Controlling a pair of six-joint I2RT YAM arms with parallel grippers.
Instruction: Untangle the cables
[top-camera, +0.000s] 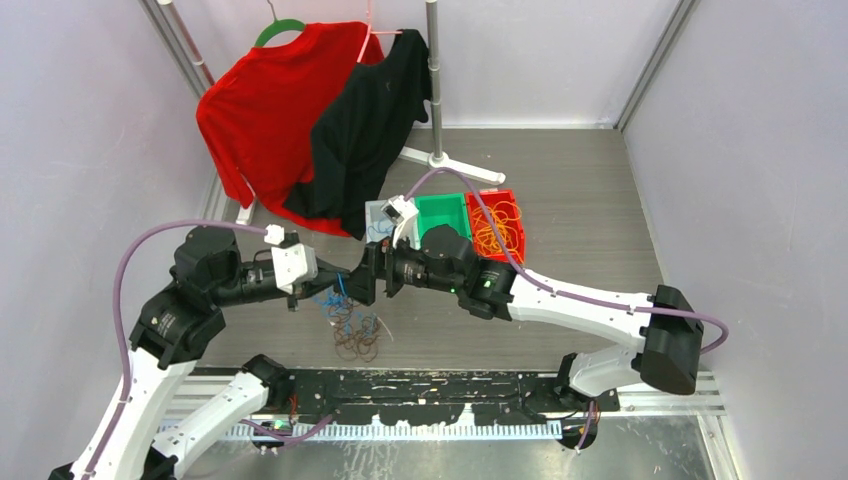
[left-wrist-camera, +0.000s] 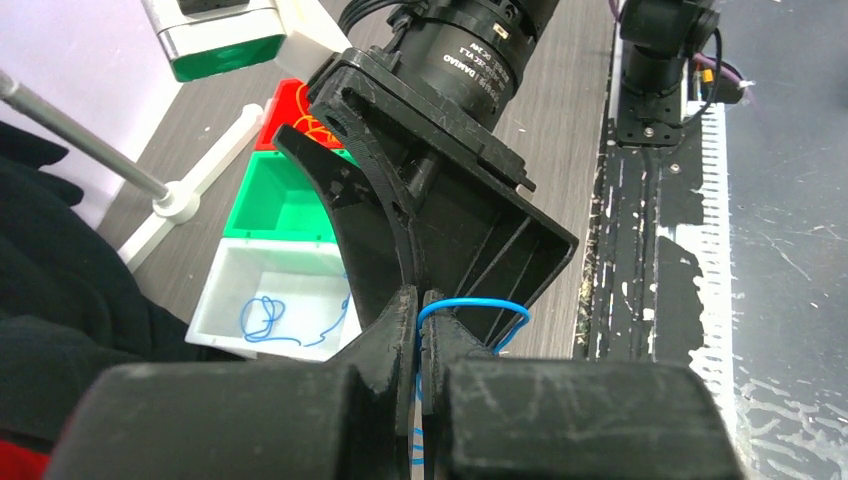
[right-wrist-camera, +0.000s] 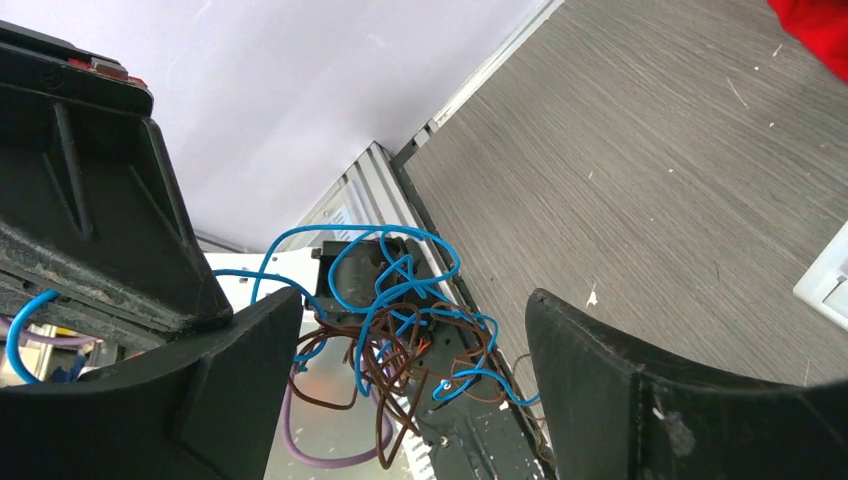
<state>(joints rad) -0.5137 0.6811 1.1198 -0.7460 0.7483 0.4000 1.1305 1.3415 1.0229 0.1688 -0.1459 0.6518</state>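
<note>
While the left gripper (left-wrist-camera: 419, 300) clenched a blue cable (left-wrist-camera: 478, 303), the right gripper (right-wrist-camera: 412, 300) gaped just beside it, above the blue-brown tangle (top-camera: 352, 328) by the table's (top-camera: 600, 220) near edge; open room lay rightward. Farther off, a white bin (left-wrist-camera: 300, 285) held a blue loop (left-wrist-camera: 262, 318), and a red bin (top-camera: 498, 195) held orange cables (top-camera: 495, 228). The grippers hid part of the tangle.

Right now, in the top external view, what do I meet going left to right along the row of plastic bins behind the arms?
Small white plastic bin holding a loose blue cable → green plastic bin → red plastic bin holding thin orange looped cables.
</note>
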